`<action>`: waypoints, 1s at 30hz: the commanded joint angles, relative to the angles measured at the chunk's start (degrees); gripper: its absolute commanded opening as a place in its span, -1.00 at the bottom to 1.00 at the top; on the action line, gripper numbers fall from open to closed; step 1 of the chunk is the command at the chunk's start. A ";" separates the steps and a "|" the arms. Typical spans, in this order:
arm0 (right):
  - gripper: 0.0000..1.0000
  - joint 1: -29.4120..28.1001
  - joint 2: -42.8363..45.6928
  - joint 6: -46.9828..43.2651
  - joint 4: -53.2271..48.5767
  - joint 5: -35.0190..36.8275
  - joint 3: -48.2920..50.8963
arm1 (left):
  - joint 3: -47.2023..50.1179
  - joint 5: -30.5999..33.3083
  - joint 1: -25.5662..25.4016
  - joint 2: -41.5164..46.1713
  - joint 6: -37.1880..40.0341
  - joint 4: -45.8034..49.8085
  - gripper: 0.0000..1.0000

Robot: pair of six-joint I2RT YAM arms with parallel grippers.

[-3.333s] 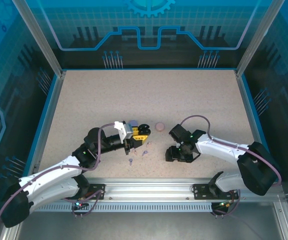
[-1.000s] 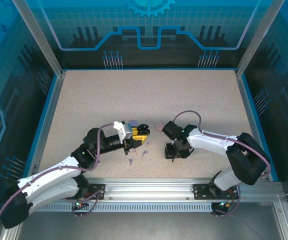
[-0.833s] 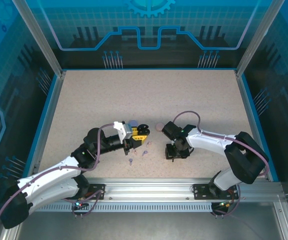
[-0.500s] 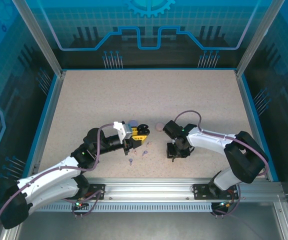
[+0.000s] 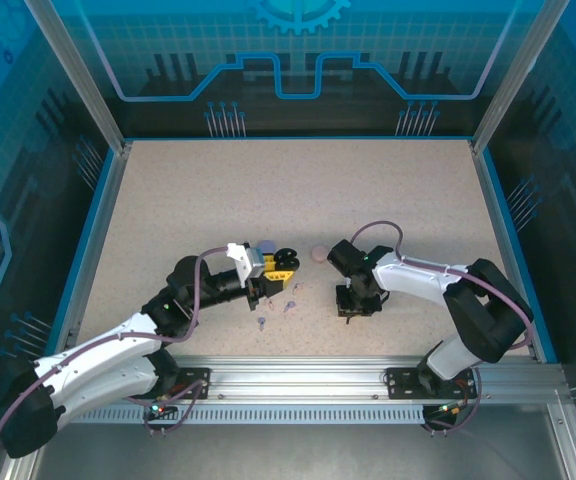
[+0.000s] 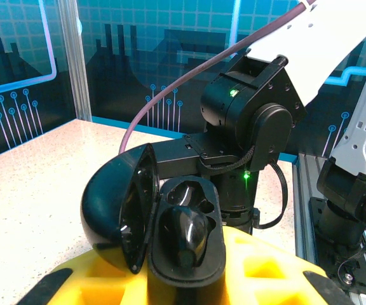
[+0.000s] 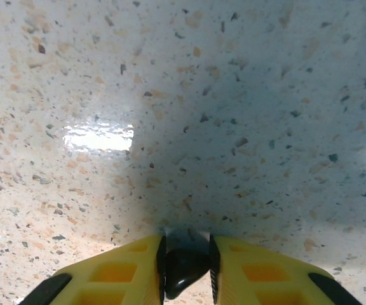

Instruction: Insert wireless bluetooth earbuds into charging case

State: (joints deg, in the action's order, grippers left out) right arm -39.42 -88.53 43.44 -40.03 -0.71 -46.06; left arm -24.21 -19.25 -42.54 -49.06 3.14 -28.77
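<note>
The speckled beige stone-look table (image 5: 298, 190) carries everything. The white-and-black left arm (image 5: 118, 350) reaches in from the near edge. Its left gripper (image 5: 276, 264) has its yellow plastic fingers (image 6: 265, 273) clamped tight on the round glossy black charging case (image 6: 148, 213), whose domed lid is swung open.

The white-and-black right arm (image 5: 438, 285) bends in from the right of the black charging case. Its right gripper (image 5: 356, 302) points straight down at the table, to the right of the case and a little nearer the arm bases. In the right wrist view its yellow fingertips (image 7: 119, 270) are pinched almost together on a tiny glossy black plastic earbud (image 7: 183, 270), just over the table. I cannot tell whether the earbud touches the surface.

A pink round disc case (image 5: 318, 253) lies on the table just right of the black charging case, between it and the right arm. A lavender round disc case (image 5: 266, 244) lies just beyond the black charging case, on its far left side.

Inside the black charging case, a second black earbud (image 6: 186, 232) sits in one well; the well beside it is too dark to read.

Four tiny stemmed earbuds (image 5: 261, 322) (image 5: 288, 306) (image 5: 295, 288), two lavender and two pink, lie loose on the table on the near side of the black charging case, close together.
</note>
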 commanded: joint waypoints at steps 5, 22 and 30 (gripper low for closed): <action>-0.54 0.18 0.03 -0.26 0.15 -4.01 -0.40 | 0.63 0.83 -0.37 0.73 1.17 -0.31 -1.00; -0.56 0.11 24.71 -8.79 4.10 4.03 -3.03 | -0.04 0.74 -0.38 -6.96 -2.56 -5.94 -1.00; -0.56 -1.35 33.73 -14.16 8.76 4.56 -10.12 | -2.66 3.28 -0.88 -13.03 -3.97 -8.42 -1.00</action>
State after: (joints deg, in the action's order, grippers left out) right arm -39.66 -56.18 32.45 -33.95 2.81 -53.58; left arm -24.49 -17.74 -42.61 -60.75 0.23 -33.45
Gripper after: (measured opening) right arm 0.223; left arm 0.222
